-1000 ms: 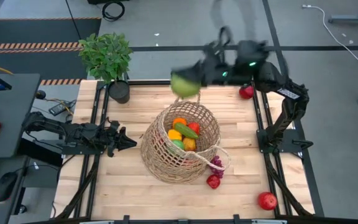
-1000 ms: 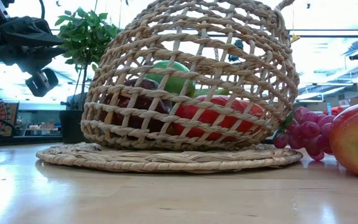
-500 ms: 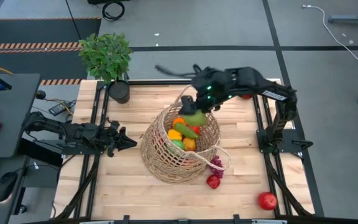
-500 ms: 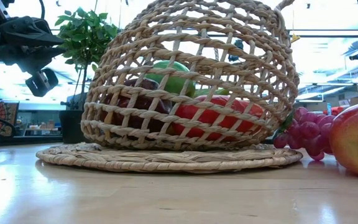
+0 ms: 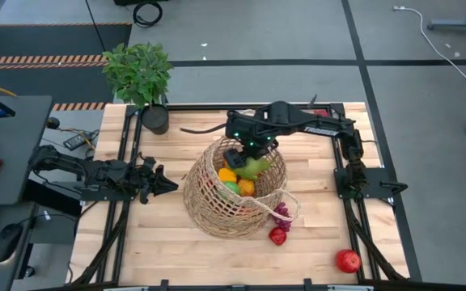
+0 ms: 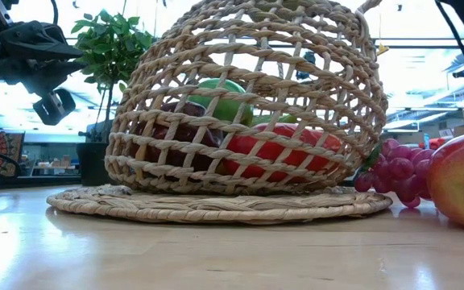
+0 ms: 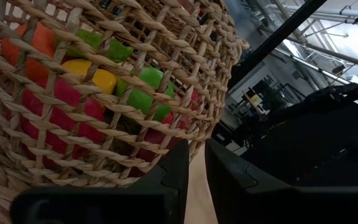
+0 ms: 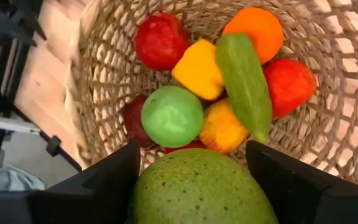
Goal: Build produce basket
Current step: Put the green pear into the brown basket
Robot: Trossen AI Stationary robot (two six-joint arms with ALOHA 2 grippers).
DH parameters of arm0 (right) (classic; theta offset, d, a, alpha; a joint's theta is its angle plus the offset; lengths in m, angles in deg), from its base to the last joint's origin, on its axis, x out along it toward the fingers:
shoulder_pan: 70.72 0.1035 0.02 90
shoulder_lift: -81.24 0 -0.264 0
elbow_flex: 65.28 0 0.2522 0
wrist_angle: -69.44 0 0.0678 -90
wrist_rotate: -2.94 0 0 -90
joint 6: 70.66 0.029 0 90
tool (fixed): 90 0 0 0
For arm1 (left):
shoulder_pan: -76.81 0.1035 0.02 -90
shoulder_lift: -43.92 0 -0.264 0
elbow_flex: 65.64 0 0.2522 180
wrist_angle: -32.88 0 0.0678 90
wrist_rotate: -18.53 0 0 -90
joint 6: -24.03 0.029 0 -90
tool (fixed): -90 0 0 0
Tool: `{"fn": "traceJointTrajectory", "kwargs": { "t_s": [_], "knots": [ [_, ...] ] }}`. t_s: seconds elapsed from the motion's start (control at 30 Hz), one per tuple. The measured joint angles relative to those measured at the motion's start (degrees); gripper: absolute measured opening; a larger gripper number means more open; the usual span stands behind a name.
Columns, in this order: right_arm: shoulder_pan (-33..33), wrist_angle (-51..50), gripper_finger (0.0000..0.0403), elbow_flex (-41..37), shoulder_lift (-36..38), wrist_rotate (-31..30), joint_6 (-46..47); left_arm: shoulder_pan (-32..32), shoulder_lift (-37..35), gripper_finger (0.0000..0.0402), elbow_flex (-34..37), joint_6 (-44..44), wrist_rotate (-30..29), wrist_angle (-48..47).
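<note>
Over the far rim of the large round open-weave tan wicker basket, the right gripper hovered with its jaws pinching a big speckled green fruit, perhaps an avocado or mango, though the high view blurred its shape. Below it the basket already held a red apple, a yellow pepper, an orange, a long green cucumber, a green apple and a red pepper. Outside it, just right of the basket's near side, lay purple grapes and a small red apple, with another red apple well apart at the near right corner of the wooden table.

The step in hand looked like delivering this green fruit into the basket. The next move called for lowering it a little through the opening and spreading the jaws over the pile, so that it would settle without bouncing off the rim; the loose pieces would then need fetching.

One second earlier the right arm had been at the table's far edge, carrying the green fruit beyond the basket; half a second earlier it had reached the far rim. The left gripper waited low at the basket's left, jaws pressed nearly together, unchanged throughout.
</note>
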Motion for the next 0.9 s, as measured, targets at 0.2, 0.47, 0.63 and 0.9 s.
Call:
{"fn": "traceJointTrajectory", "kwargs": {
  "t_s": [0.2,0.47,0.63,0.9],
  "knots": [
    [0.4,2.7,0.0289,-3.0,1.3,0.7,-2.4,0.0,0.0,0.0063,0.0,0.0,0.0,0.0],
    [1.2,14.6,0.0289,-17.9,5.9,4.6,-2.1,0.0,0.0,0.0057,0.0,0.0,0.0,0.0],
    [1.0,27.2,0.0289,-31.9,12.2,5.1,1.3,0.0,0.0,0.0056,0.0,0.0,0.0,0.0],
    [0.3,48.4,0.0289,-51.1,19.2,5.0,7.9,0.0,0.0,0.006,0.0,0.0,0.0,0.0]
  ]
}}
